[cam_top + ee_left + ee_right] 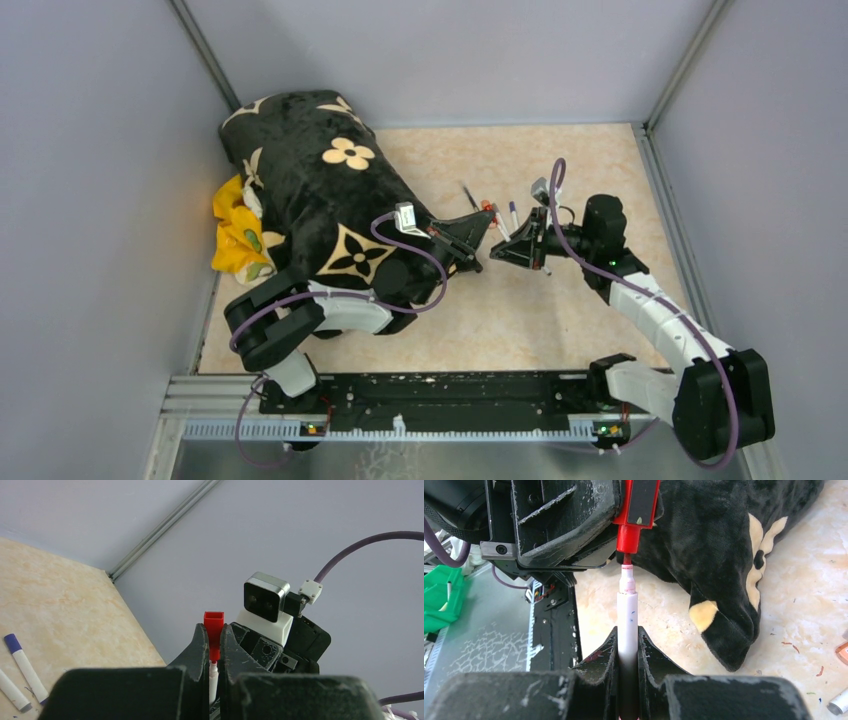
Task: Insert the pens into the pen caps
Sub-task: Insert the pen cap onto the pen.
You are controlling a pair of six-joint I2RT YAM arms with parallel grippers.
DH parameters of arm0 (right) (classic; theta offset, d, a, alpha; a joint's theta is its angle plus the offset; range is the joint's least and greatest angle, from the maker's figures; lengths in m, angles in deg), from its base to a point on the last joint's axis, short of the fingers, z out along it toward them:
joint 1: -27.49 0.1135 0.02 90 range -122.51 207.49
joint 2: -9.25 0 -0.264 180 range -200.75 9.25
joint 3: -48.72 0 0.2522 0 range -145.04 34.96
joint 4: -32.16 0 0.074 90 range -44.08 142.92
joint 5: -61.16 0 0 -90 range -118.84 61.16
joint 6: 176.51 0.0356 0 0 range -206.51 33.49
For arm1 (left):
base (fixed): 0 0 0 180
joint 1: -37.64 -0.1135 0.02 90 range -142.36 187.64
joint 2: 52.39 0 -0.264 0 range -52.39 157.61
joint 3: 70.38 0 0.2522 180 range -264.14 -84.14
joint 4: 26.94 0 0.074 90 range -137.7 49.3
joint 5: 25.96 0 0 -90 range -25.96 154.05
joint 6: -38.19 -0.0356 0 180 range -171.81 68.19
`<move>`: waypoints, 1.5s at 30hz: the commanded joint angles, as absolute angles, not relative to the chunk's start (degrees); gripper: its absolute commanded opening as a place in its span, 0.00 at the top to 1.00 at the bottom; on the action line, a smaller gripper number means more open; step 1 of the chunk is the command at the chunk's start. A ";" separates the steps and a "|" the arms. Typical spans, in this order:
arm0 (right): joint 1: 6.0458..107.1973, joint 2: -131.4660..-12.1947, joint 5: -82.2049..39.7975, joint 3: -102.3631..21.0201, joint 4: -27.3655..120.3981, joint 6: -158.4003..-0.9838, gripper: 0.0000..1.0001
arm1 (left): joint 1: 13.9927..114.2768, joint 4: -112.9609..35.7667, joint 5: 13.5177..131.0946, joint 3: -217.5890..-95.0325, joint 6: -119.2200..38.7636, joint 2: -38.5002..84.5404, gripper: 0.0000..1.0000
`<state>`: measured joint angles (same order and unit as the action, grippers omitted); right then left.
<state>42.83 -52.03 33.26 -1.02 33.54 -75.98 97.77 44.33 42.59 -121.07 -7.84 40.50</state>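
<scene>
**A:** Quick status, what's your left end effector doing?

**B:** It's clenched on the red cap. The fingers pinch it from both sides, w/ the wide end poking out past the tips and the narrow end facing the pen.

**A:** And the right one?

**B:** Your right end effector is clamped round the white-barrelled pen, approx. mid-barrel. The nib end sticks out past the fingers, straight at the cap.

**A:** Pen in the cap yet?

**B:** Not seated. In the right wrist view the red nib sits right at the cap's narrow mouth, and pen and cap look lined up. Can't tell if the nib's just inside or only touching. The white barrel is all outside.

**A:** Where's that happening?

**B:** Both are held off the worktop, mid-area, w/ your two end effectors tip to tip.

**A:** Other stuff?

**B:** A purple-capped marker lies flat on the worktop, another marker just beside it. A thin dark pen is farther back. A black plush cloth w/ cream flowers is on the left, a yellow item tucked against its left edge.
</scene>
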 commanded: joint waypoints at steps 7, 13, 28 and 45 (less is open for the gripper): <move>43.57 -52.27 32.11 -1.78 33.32 -76.86 1.00 | 98.17 62.00 42.24 -121.59 -5.62 41.04 1.00; 43.57 -52.18 32.01 -1.79 33.35 -76.85 1.00 | 98.17 62.03 42.30 -121.56 -4.90 41.60 1.00; 43.58 -51.92 32.61 -1.94 33.00 -76.36 1.00 | 98.14 62.02 42.43 -121.84 -4.00 43.37 1.00; 43.60 -51.75 23.89 -1.57 31.71 -71.70 1.00 | 101.55 62.02 43.83 -123.81 -3.39 47.03 1.00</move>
<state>43.09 -52.05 27.71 -1.02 34.87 -73.27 98.63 45.51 40.78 -122.80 -3.82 45.39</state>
